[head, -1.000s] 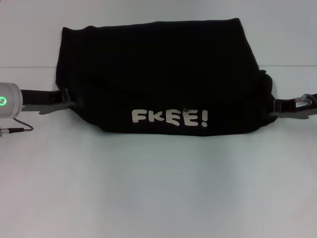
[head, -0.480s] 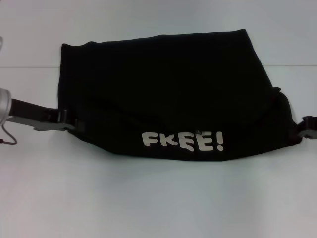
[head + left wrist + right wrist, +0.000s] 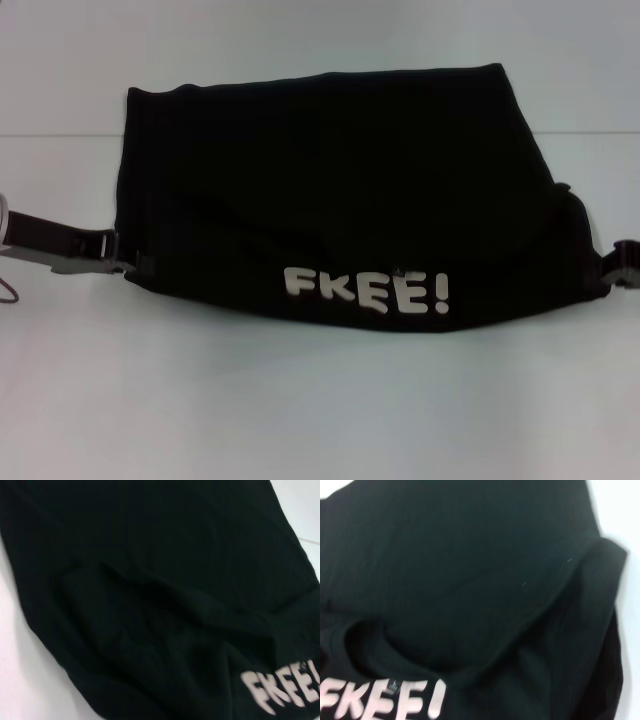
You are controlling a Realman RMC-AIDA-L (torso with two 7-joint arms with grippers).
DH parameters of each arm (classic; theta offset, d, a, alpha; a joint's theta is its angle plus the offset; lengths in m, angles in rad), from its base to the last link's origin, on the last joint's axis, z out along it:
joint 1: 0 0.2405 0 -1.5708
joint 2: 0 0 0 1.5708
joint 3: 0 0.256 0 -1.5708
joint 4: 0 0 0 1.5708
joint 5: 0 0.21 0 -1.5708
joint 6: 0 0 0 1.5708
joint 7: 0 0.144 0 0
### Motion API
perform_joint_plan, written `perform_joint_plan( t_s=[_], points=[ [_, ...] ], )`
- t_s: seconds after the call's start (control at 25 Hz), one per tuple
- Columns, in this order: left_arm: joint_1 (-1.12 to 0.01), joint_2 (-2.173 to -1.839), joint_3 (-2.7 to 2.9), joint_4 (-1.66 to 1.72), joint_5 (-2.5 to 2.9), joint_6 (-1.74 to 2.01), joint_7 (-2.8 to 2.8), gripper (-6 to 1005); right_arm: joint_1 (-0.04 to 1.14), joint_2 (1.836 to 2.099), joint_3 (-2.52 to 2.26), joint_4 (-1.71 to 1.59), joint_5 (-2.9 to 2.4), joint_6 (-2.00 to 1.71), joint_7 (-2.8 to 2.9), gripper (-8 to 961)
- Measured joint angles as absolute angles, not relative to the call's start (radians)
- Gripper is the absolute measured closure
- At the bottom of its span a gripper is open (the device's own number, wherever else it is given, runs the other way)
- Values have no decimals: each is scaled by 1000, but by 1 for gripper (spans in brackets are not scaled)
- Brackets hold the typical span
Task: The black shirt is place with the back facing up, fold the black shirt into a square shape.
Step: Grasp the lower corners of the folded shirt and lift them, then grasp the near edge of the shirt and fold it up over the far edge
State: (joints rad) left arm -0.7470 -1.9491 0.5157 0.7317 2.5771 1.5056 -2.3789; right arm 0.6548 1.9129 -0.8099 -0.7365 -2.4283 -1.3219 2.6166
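The white tabletop (image 3: 300, 410) stretched wide beneath me. The soft black fabric shirt (image 3: 340, 190) lay bunched across its middle, reaching toward the far edge, its near hem turned up to show white blocky "FREE!" lettering (image 3: 366, 290). My left gripper (image 3: 118, 262) met the shirt's left edge, my right gripper (image 3: 612, 268) its right edge near the table's right side; I could not tell how far either was open

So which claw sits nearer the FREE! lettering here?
Right, though only narrowly. The right claw is at the black shirt's right edge, closer to the FREE! lettering; the left claw meets the opposite edge, slightly farther off.
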Motion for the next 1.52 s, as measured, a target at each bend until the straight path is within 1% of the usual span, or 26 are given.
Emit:
perform_joint_plan(
  t_s=[0.28, 0.36, 0.56, 0.6, 0.64, 0.72, 0.84, 0.96, 1.04, 1.08, 1.12, 1.16, 1.2, 1.28, 1.32, 1.36, 1.44, 1.52],
  points=[
    [-748, -1942, 524, 771, 2598, 1718, -2340, 997, 631, 1900, -812, -758, -2429, -1525, 2634, 907],
    [-742, -1945, 528, 797, 2625, 1829, -2326, 997, 609, 1904, -812, -792, -2458, -1619, 2634, 907],
    [-721, -1958, 557, 828, 2646, 1939, -2309, 996, 584, 1914, -808, -828, -2507, -1735, 2616, 907],
    [-721, -1958, 557, 828, 2646, 1939, -2309, 996, 579, 1914, -808, -832, -2512, -1759, 2609, 907],
    [-705, -1966, 585, 842, 2646, 1994, -2293, 996, 572, 1914, -807, -837, -2516, -1785, 2600, 907],
    [-691, -1972, 602, 846, 2655, 2037, -2269, 996, 557, 1915, -805, -840, -2521, -1841, 2566, 907],
    [-686, -1974, 602, 846, 2667, 2054, -2249, 997, 552, 1916, -796, -840, -2518, -1874, 2528, 908],
    [-684, -1970, 574, 842, 2670, 2067, -2206, 997, 556, 1916, -743, -834, -2514, -1912, 2464, 909],
    [-689, -1958, 520, 837, 2666, 2071, -2175, 996, 564, 1914, -675, -832, -2507, -1921, 2425, 911],
    [-689, -1958, 520, 837, 2666, 2071, -2175, 996, 568, 1910, -631, -829, -2498, -1927, 2404, 911],
    [-698, -1947, 481, 825, 2664, 2071, -2161, 996, 573, 1904, -588, -824, -2483, -1931, 2383, 912],
    [-717, -1925, 407, 799, 2657, 2070, -2143, 996, 580, 1894, -545, -813, -2464, -1932, 2368, 911],
    [-726, -1914, 366, 792, 2656, 2065, -2144, 996, 586, 1885, -511, -799, -2448, -1931, 2359, 911],
    [-749, -1888, 264, 784, 2653, 2034, -2183, 996, 599, 1860, -455, -757, -2416, -1907, 2349, 910],
    [-752, -1885, 254, 784, 2653, 2022, -2194, 996, 611, 1838, -424, -715, -2400, -1853, 2352, 909],
    [-758, -1879, 233, 784, 2653, 1986, -2234, 997, 611, 1838, -424, -715, -2400, -1853, 2352, 909],
    [-763, -1875, 230, 780, 2652, 1895, -2305, 997, 621, 1826, -402, -691, -2395, -1781, 2364, 908],
    [-763, -1877, 236, 775, 2652, 1839, -2340, 997, 631, 1828, -376, -677, -2394, -1703, 2375, 907]
  ],
)
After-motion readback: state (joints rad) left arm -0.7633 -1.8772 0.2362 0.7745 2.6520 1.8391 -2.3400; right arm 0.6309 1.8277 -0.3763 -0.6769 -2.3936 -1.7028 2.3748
